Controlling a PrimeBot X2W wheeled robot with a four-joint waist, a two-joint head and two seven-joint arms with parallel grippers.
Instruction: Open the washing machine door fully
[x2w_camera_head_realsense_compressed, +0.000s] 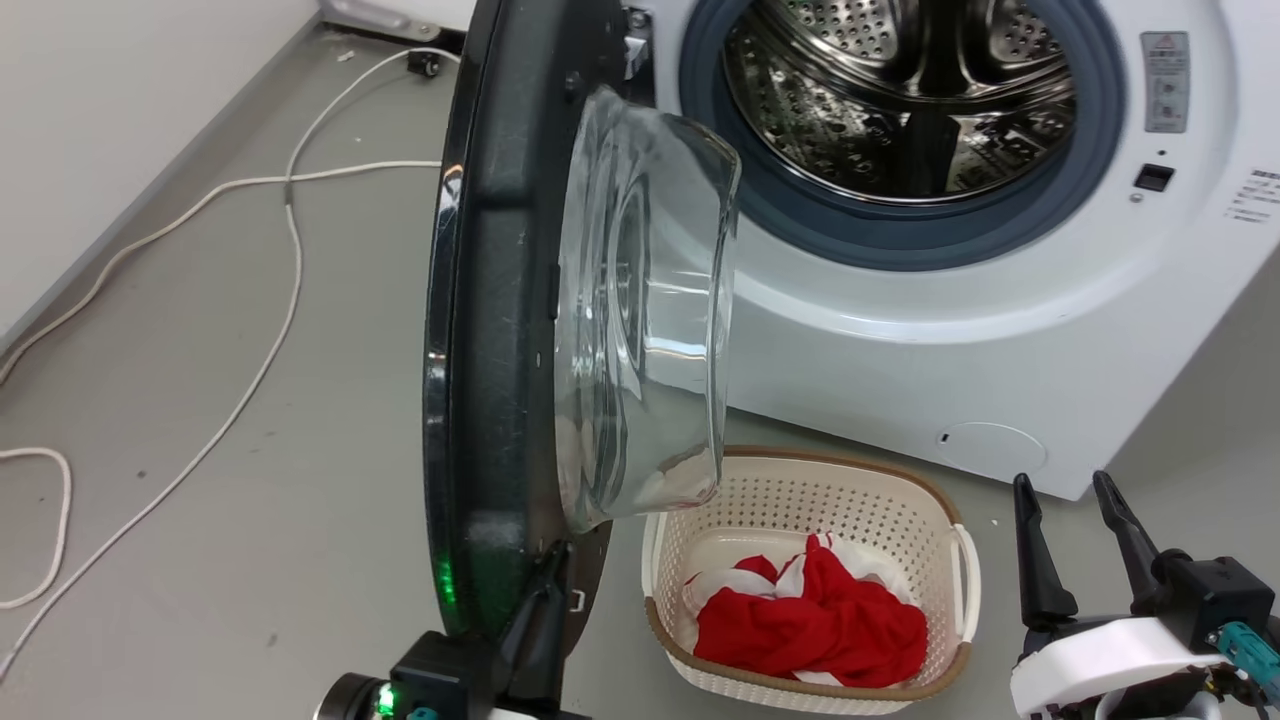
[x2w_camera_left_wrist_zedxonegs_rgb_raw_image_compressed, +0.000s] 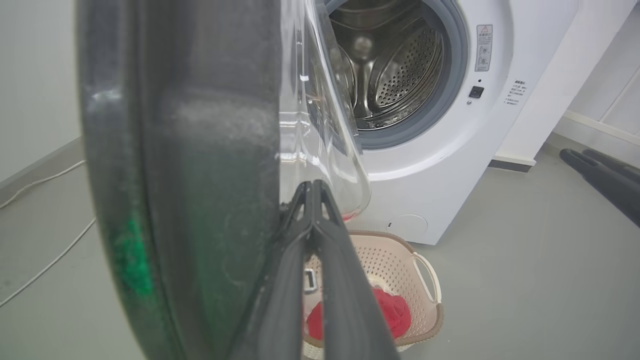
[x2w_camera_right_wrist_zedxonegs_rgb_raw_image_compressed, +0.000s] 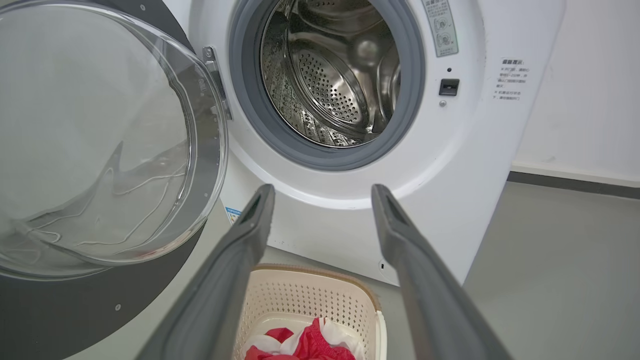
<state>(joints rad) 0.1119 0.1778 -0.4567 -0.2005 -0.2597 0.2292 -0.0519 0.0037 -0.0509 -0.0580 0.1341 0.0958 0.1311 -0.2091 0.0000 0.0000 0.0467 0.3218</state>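
The washing machine (x2w_camera_head_realsense_compressed: 900, 350) stands white at the upper right, its steel drum (x2w_camera_head_realsense_compressed: 900, 90) exposed inside the grey gasket. The washing machine door (x2w_camera_head_realsense_compressed: 500, 300) hangs swung out from the left hinge, edge-on to me, with its glass bowl (x2w_camera_head_realsense_compressed: 640, 320) bulging to the right. My left gripper (x2w_camera_head_realsense_compressed: 552, 560) is shut, tips together, against the inner side of the door's lower rim; the left wrist view has these tips (x2w_camera_left_wrist_zedxonegs_rgb_raw_image_compressed: 312, 186) right beside the door (x2w_camera_left_wrist_zedxonegs_rgb_raw_image_compressed: 200, 150). My right gripper (x2w_camera_head_realsense_compressed: 1060, 482) is open at the lower right, apart from the door (x2w_camera_right_wrist_zedxonegs_rgb_raw_image_compressed: 50, 300), holding nothing (x2w_camera_right_wrist_zedxonegs_rgb_raw_image_compressed: 322, 192).
A cream laundry basket (x2w_camera_head_realsense_compressed: 800, 480) with red and white cloth (x2w_camera_head_realsense_compressed: 810, 620) sits on the floor in front of the machine, just right of the door's lower edge. A white cable (x2w_camera_head_realsense_compressed: 290, 230) trails over the grey floor on the left, near the wall (x2w_camera_head_realsense_compressed: 100, 120).
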